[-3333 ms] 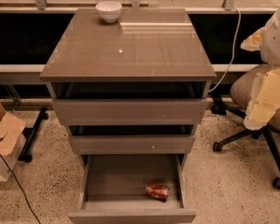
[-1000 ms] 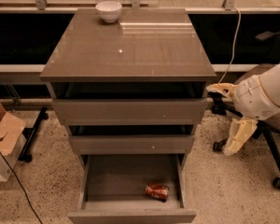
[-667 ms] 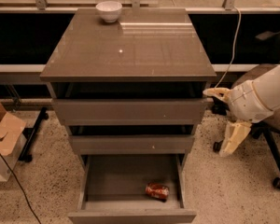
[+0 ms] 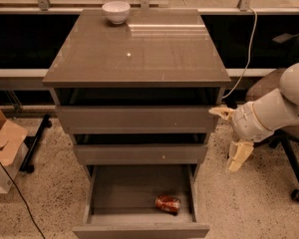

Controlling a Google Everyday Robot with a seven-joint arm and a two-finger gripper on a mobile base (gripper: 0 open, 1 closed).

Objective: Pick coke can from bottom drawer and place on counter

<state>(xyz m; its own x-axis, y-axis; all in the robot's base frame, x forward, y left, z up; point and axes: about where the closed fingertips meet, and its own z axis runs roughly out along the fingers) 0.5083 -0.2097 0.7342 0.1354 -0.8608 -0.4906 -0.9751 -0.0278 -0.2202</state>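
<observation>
The coke can (image 4: 168, 203) lies on its side at the right front of the open bottom drawer (image 4: 139, 192), red-orange with white markings. The counter (image 4: 139, 54) is the glossy grey-brown cabinet top above it. My gripper (image 4: 230, 135) hangs off the white arm at the right side of the cabinet, level with the two upper drawers. It is above and to the right of the can, outside the drawer. Its cream fingers (image 4: 237, 156) stand wide apart and hold nothing.
A white bowl (image 4: 115, 11) sits at the counter's back left. An office chair (image 4: 289, 158) stands right of the cabinet, behind my arm. A cardboard box (image 4: 2, 148) and a cable lie on the speckled floor at left. A window rail runs behind.
My arm has come down and leftwards from the upper right toward the cabinet's right side. The can and the drawers have not moved.
</observation>
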